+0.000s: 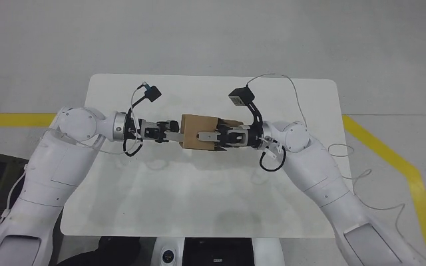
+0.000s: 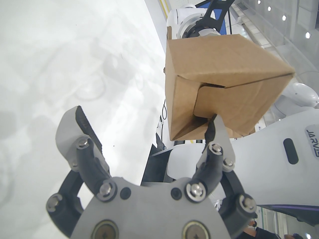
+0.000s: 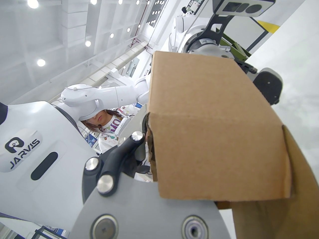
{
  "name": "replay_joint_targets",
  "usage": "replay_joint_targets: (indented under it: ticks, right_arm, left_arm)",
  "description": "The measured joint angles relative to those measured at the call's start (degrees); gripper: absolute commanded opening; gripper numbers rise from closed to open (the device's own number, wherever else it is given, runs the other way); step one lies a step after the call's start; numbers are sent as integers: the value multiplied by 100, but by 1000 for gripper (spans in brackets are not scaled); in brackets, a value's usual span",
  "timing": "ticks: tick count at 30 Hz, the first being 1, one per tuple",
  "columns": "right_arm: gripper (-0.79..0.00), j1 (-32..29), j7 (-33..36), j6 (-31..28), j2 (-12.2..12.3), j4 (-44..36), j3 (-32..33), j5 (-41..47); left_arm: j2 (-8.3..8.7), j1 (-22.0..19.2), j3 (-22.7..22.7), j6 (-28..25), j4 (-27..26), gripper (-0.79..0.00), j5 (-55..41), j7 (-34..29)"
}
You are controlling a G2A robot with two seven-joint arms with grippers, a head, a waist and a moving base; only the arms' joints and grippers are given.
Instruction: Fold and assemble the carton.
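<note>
Carton (image 1: 198,131): hangs as a brown box above the middle of the white table (image 1: 200,206), between the two grippers. Shows folded flaps on its left end, with a dark gap between them; lets one flap stick out at the right end. Left gripper (image 2: 147,116): spreads wide open at that left end, touches the flaps with one fingertip (image 2: 220,133), holds the other well apart from the cardboard. Right gripper (image 1: 212,136): clamps the carton from the right, lays one finger along the top face, hides the other behind cardboard.
</note>
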Motion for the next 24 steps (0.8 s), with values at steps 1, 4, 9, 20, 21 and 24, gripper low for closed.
replay_joint_targets:
  ticks: [1,4,9,20,21,24]
  right_arm:
    - [-785,0,0,0,0,0,0,0]
    - [-785,1,1,0,-1,-1,-3,1]
    - [-785,0,0,2,-1,-3,-3,1]
    - [-785,-225,-191,257,13,-458,58,-201]
    - [-785,-227,-183,262,9,-469,54,-190]
    - [-785,-225,-154,260,-6,-477,36,-148]
  left_arm:
    - [-2,-4,3,2,3,0,-1,5]
    - [-5,-12,8,8,10,0,-2,20]
    - [-11,-26,15,22,27,0,11,49]
    - [-27,-78,26,88,133,0,-2,106]
    - [-29,-80,30,88,136,0,-7,101]
    - [-34,-86,46,92,136,0,-25,74]
